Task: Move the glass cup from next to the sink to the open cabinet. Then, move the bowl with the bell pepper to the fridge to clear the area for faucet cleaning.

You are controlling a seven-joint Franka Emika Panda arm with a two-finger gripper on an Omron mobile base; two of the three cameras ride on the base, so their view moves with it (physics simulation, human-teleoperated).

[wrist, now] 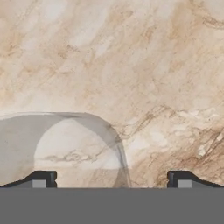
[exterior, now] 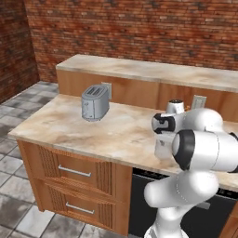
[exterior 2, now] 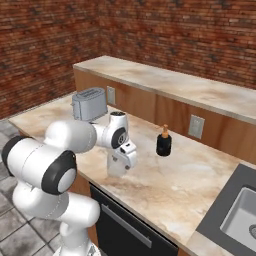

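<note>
Marble-patterned beige countertop (exterior 2: pixel 185 185) spreads bare around the white arm's two-finger gripper (wrist: pixel 111 179), whose dark fingertips (wrist: pixel 41 178) stand wide apart, holding nothing. Beneath them stands the small pale translucent glass cup (wrist: pixel 74 148), toward the left tip. A grey metal toaster (exterior: pixel 95 102) sits well apart; the dark grey sink (exterior 2: pixel 235 212) borders the counter's corner.

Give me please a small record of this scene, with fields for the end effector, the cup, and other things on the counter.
end effector: open, pointing down at the counter
glass cup: under the hand, offset toward one fingertip, not gripped
toaster: grey metal, upright on the counter
dark bottle: stands by the back panel
sink: at the counter's right end
</note>
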